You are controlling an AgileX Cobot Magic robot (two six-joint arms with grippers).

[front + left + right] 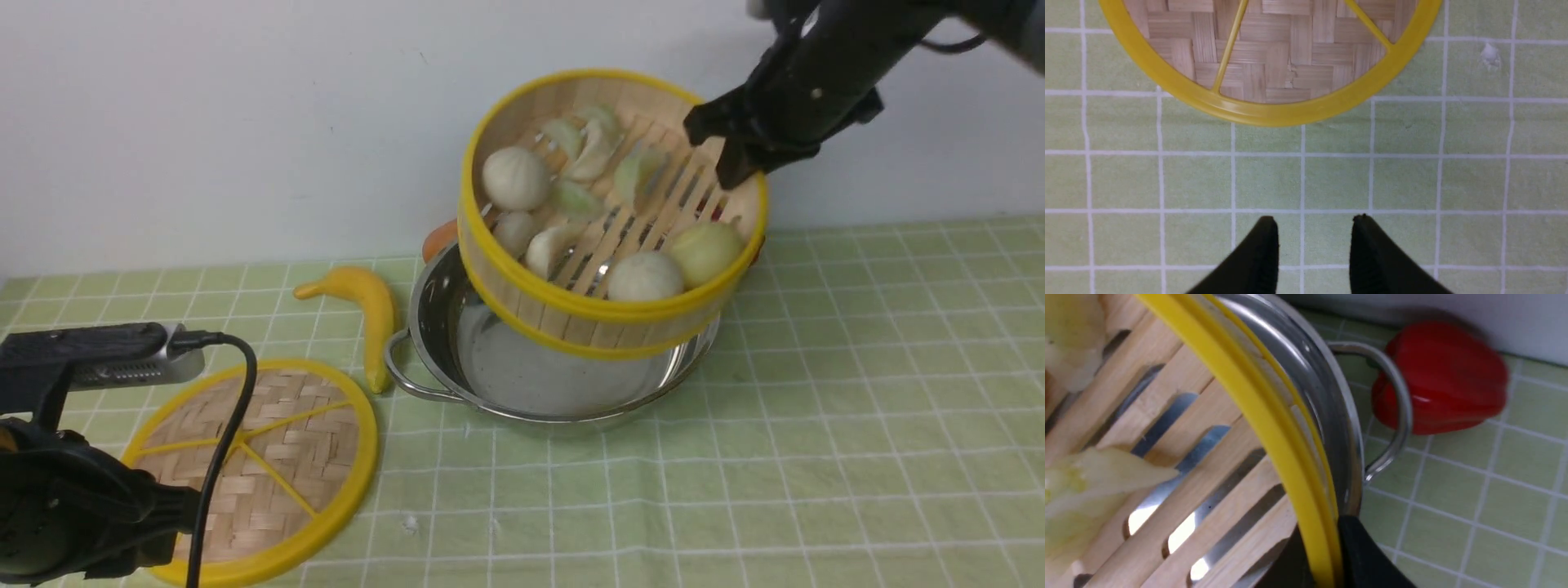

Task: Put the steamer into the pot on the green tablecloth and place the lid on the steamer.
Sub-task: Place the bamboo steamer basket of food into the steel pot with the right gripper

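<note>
Your left gripper (1312, 228) hangs spread and empty, the lid (1274, 61) just ahead of its tips for later; your right gripper (714, 155) pinches the rim of the steamer (571, 314), so it tilts over the pot (531, 371) beneath it

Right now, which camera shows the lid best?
The front view: nearly the whole lid lies flat on the tablecloth, its near edge hidden by the left arm. The left wrist view shows just an arc of rim and weave; the right wrist view shows none.
</note>
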